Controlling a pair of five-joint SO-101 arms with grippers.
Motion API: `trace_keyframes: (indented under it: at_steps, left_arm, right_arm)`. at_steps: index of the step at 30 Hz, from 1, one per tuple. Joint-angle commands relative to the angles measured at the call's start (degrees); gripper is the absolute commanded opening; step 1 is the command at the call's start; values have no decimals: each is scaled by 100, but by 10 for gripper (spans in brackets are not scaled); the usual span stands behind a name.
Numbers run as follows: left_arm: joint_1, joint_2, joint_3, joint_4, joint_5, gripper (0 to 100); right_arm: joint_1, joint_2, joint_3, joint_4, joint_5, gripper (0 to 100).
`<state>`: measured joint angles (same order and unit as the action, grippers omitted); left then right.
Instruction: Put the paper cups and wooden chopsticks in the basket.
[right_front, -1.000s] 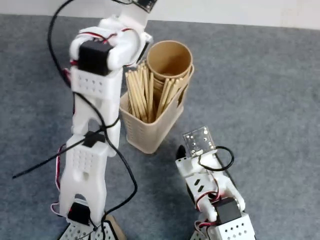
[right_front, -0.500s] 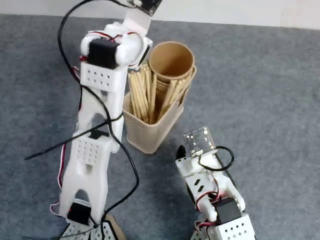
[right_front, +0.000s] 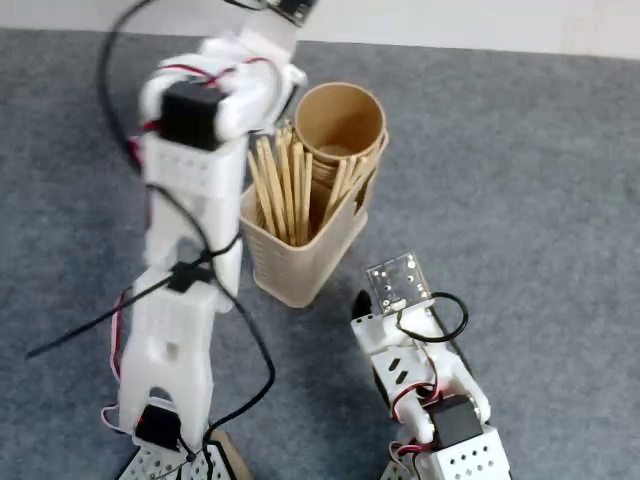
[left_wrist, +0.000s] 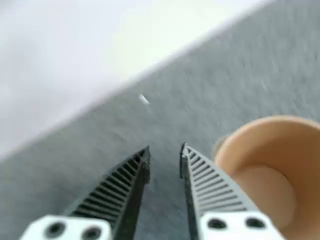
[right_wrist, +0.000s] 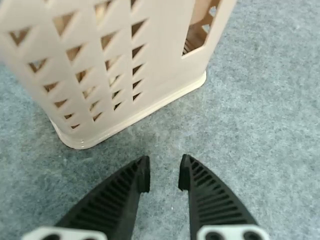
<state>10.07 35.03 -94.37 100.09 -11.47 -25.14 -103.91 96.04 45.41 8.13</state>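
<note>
A beige basket (right_front: 300, 270) stands on the grey carpet, holding a bundle of wooden chopsticks (right_front: 285, 190) and stacked brown paper cups (right_front: 340, 120) that rise above its rim. The left arm (right_front: 190, 150) stretches up beside the basket's left side. Its left gripper (left_wrist: 164, 150) hovers open and empty over the carpet, with the cup's rim (left_wrist: 270, 165) just beside one finger. The right gripper (right_wrist: 164, 172) is low over the carpet, open and empty, a short way in front of the basket's wall (right_wrist: 115, 65). The right arm (right_front: 410, 350) sits folded near the front edge.
Grey carpet (right_front: 520, 200) covers the table, with free room to the right of the basket. A pale wall (left_wrist: 75, 50) runs along the far edge. Black cables (right_front: 110, 60) loop around the left arm.
The left arm swayed to the right half a second ago and has come back to the left. The right arm and the basket have not moved.
</note>
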Motion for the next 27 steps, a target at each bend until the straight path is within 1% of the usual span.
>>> trace_keyframes:
  at_steps: [1, 3, 4, 7, 9, 12, 14, 16, 18, 20, 23, 25, 27]
  left_arm:
    - [-286, -1156, -75, 35, 18, 133]
    - [-497, -1675, -75, 62, 26, 133]
    - [-637, -1947, -75, 88, 44, 133]
    - [-1086, -2853, -75, 114, 44, 133]
    - [-1455, -3503, -4, 114, 44, 133]
    - [-2246, -4637, 769, 114, 44, 133]
    - [-2879, -5490, 1859, 114, 44, 133]
    - [-3389, -6404, 3301, 105, 35, 133]
    - [-3688, -7363, 4901, 97, 9, 134]
    - [-3776, -8268, 6545, 79, -97, 135]
    - [-3688, -9543, 8884, 62, -510, 136]
    - [-3618, -10369, 10369, -308, -501, 136]
    - [-3591, -11169, 11837, -905, -501, 136]
  right_arm:
    - [84, -75, 787, 13, -44, 109]
    - [127, -75, 787, 13, -44, 109]
    - [277, -75, 778, 22, -44, 109]
    - [1138, -75, 189, 163, -62, 109]
    - [1604, -75, -444, 708, -70, 108]
    - [1684, -75, -1393, 1736, -44, 95]
    - [1684, -75, -1895, 2220, -44, 44]
    - [1727, -75, -2273, 2299, -44, 2]
    - [1807, -75, -2308, 2299, -44, 8]
    - [1877, -84, -2237, 2299, -44, 6]
    - [1947, -84, -2123, 2299, -53, 6]
    - [1938, -84, -1974, 2299, -70, 6]
    - [1938, -84, -1727, 2211, -53, 6]
